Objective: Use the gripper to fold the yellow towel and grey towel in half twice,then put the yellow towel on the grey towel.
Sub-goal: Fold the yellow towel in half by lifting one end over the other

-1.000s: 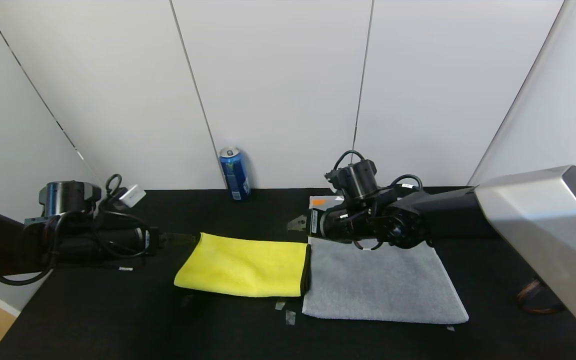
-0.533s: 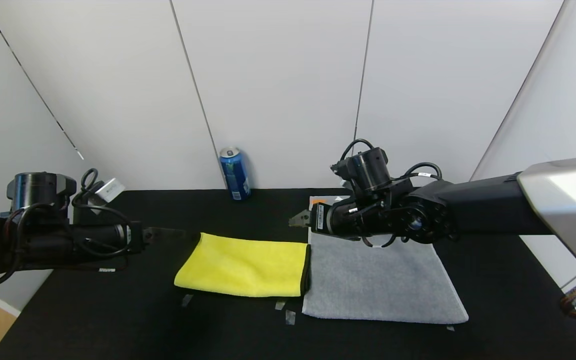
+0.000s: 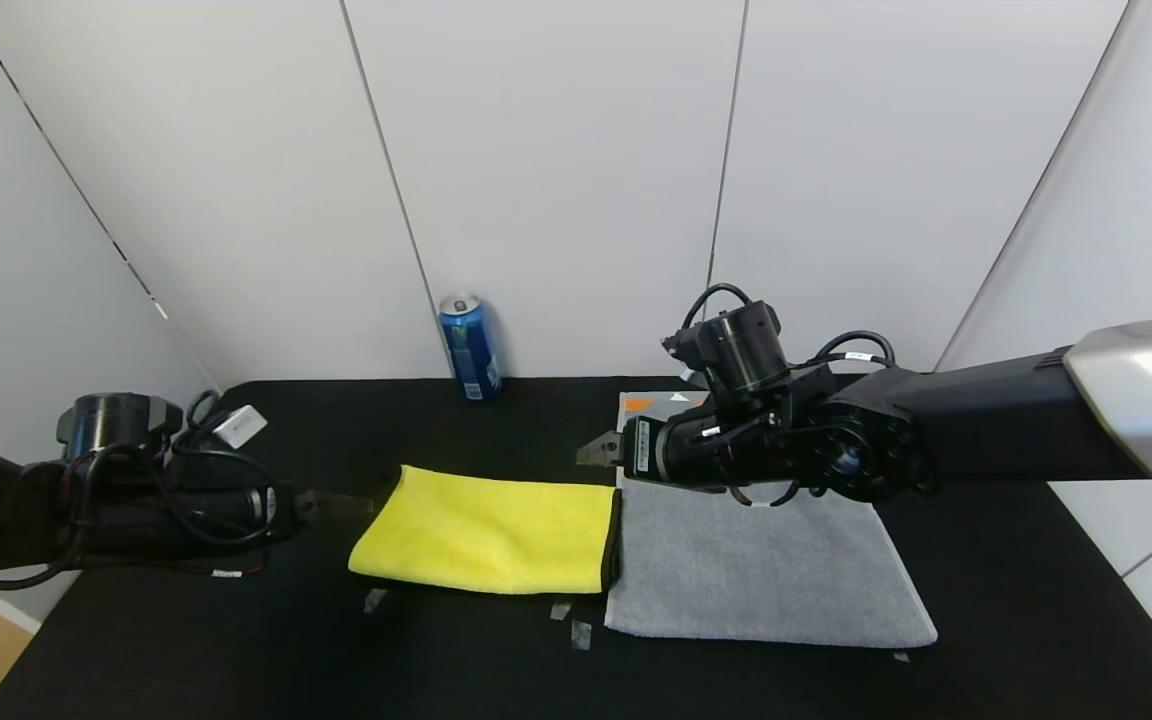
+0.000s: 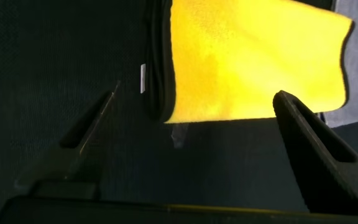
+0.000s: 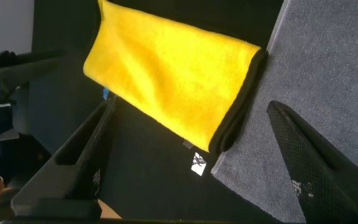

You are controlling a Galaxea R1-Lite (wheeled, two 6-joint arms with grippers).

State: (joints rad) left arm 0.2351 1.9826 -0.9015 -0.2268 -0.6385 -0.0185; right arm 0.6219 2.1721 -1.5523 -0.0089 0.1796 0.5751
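1. A black cloth-covered surface (image 3: pixel 236 640) fills the lower part of the head view.
2. Behind the surface stand pale white wall panels (image 3: pixel 556 180), split by thin dark seams.
3. A blue can (image 3: pixel 469 346) stands upright at the surface's far edge, against the panels.
4. Small tape scraps (image 3: pixel 570 622) lie on the surface, nearer than the can.
5. Light is even and soft.

No legible text on anything

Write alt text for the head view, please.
A folded yellow towel lies beside a grey towel on a black table. The open left gripper and open right gripper hover near it.
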